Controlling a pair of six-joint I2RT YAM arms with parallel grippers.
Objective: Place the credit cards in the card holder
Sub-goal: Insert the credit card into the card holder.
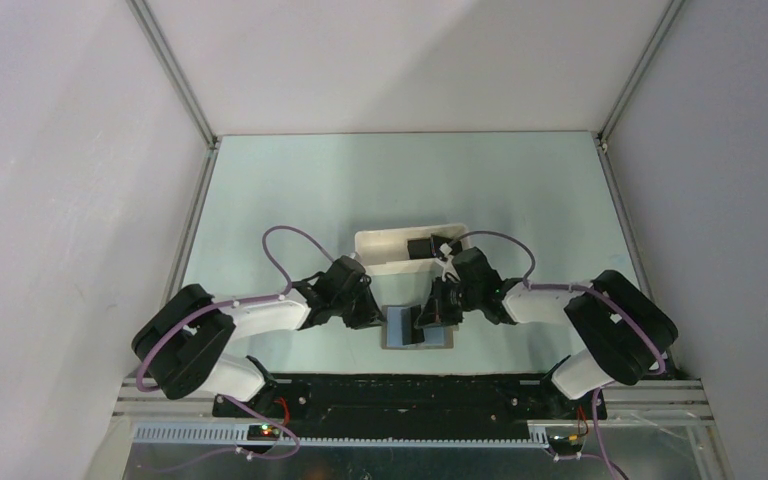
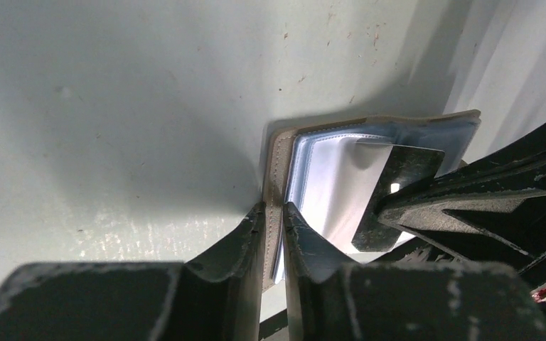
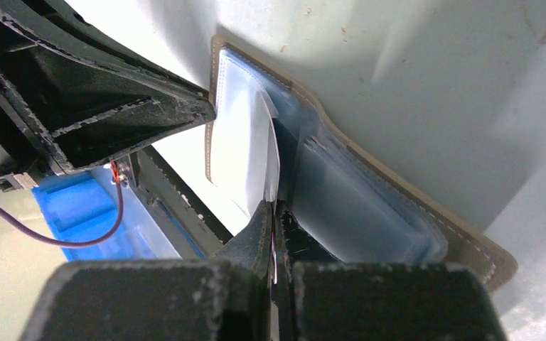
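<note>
The card holder point(image 1: 400, 328) lies open near the table's point(image 1: 290, 200) near edge. My left gripper point(image 2: 274, 234) pinches its left side. My right gripper point(image 3: 276, 238) squeezes a credit card point(image 2: 398, 192) right over its pockets.

No legible text, no brand or number — none on the card holder point(image 2: 327, 185), none elsewhere

The card holder point(image 2: 279, 163) is matt grey-brown, leather-like, stitched; its pockets point(image 2: 327, 192) glossy clear plastic. The card point(image 2: 398, 195) is dark, glossy. The surface point(image 2: 114, 106) is pale, matt, speckled.
</note>
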